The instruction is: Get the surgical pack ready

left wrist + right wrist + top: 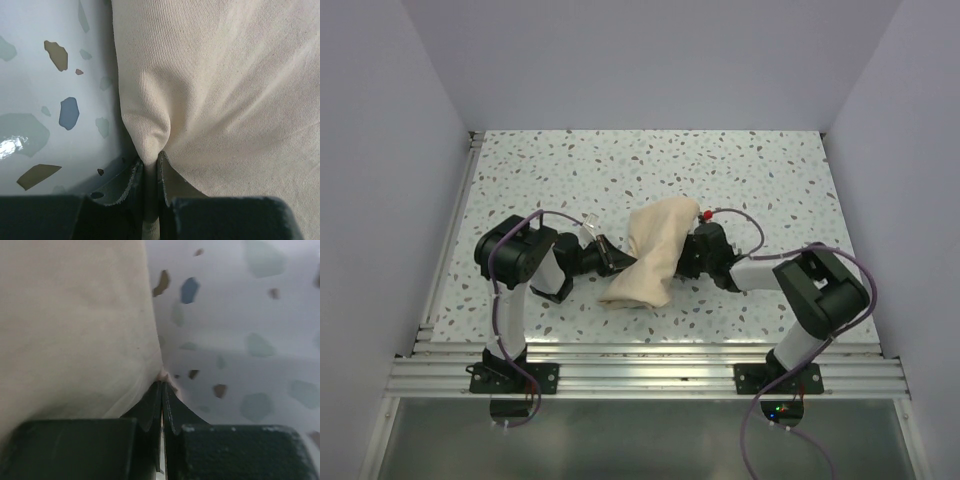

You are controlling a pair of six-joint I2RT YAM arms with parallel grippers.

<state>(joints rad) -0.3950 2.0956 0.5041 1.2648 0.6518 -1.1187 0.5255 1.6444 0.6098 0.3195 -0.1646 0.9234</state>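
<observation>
The surgical pack shows as a tan cloth [652, 252] bunched into a tall, crumpled bundle in the middle of the speckled table, between both arms. My left gripper [617, 263] reaches in from the left and is shut on a thick fold of the cloth [220, 90]; in the left wrist view the fold runs down between the gripper's [150, 161] two pads. From the right, my right gripper [686, 256] has its jaws pressed together, with a thin edge of the cloth [75, 325] pinched at the gripper's [162, 383] tips. No tray, instruments or packets are visible.
The speckled tabletop [760, 180] stretches away behind the bundle. Grey walls close in the back and both sides. An aluminium rail [650, 370] runs along the near edge by the arm bases, and another rail [455, 230] lines the left side.
</observation>
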